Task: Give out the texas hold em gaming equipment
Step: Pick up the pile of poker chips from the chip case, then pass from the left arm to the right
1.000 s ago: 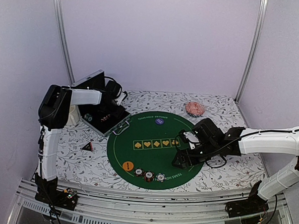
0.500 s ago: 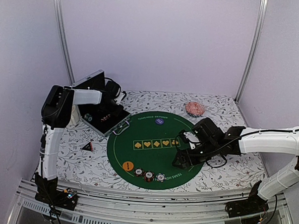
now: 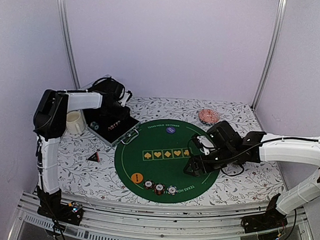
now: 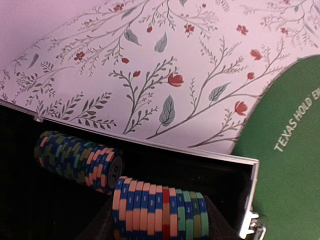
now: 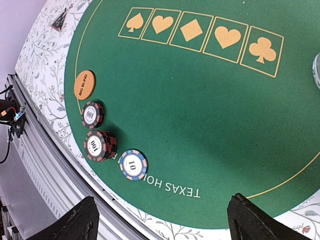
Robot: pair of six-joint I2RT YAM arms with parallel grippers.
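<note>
My left gripper (image 3: 114,114) hangs over the open black case (image 3: 115,130). It is shut on a row of blue, salmon and green striped poker chips (image 4: 160,210), with a dark finger at each end. A second roll of chips (image 4: 75,161) lies in the case. My right gripper (image 3: 195,167) is open and empty above the green mat (image 3: 163,165). On the mat's near edge are an orange disc (image 5: 84,84), a 100 chip (image 5: 93,114), a short stack (image 5: 100,145) and a 10 chip (image 5: 133,164). A purple disc (image 3: 170,129) lies at the far edge. No cards show.
A small dark triangular marker (image 3: 94,157) lies on the floral cloth left of the mat. A white mug (image 3: 75,122) stands just left of the case. A pink patterned dish (image 3: 209,116) sits at the back right. The case's metal rim (image 4: 150,145) borders the mat.
The left arm has swung its elbow to the left, uncovering the white mug, with the gripper still over the case. The right gripper has shifted slightly away from the near edge.
</note>
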